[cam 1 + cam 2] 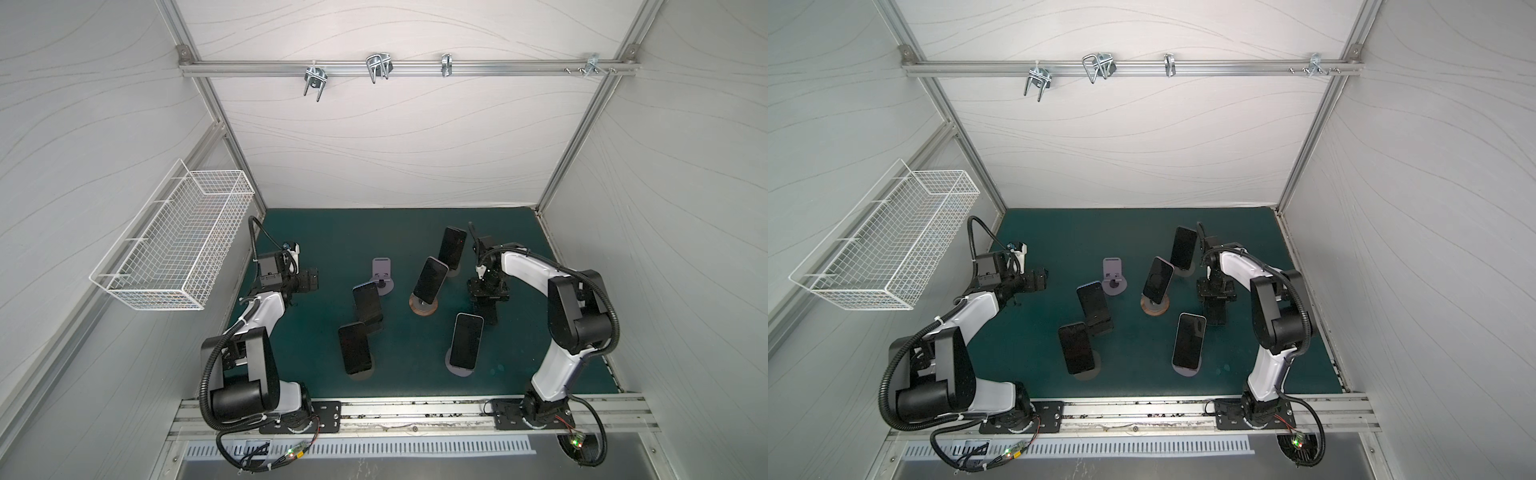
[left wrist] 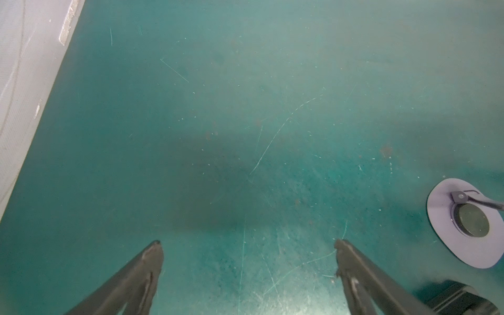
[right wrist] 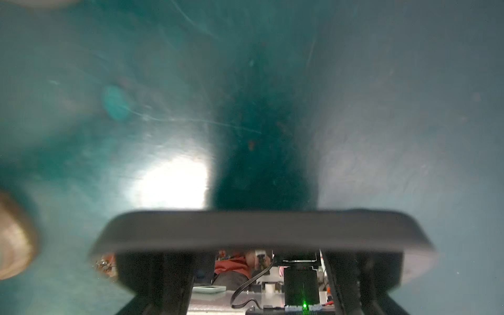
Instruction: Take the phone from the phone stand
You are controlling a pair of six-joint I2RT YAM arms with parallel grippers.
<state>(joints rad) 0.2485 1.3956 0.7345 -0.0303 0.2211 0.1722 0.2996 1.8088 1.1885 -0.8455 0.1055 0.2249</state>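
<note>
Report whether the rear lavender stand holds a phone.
Empty: the rear lavender stand shows a bare backplate; no phone on it.

Phone [image 3: 261, 229] in right pincer [image 3: 263, 252]; loaded stands [image 1: 423, 308] leftward, empty stand [image 1: 382, 276] among them.

left tool [image 2: 248, 244] — jaws wide apart | right tool [image 1: 487, 308] — clamped, pointing down

Right wrist view is blurred in part: phone [image 3: 261, 229] is just a dark bar w/ rounded ends, covering the tips of the right gripper [image 3: 267, 255]. Brown base [image 3: 13, 234] smeared, cut by frame edge. Left wrist view: lilac stand [image 2: 441, 234] clipped, upright runs out of frame. Black object [image 2: 461, 297] in the corner is mostly cut off, can't ID. In both top views the right gripper's hold is too dark and small to make out.
</note>
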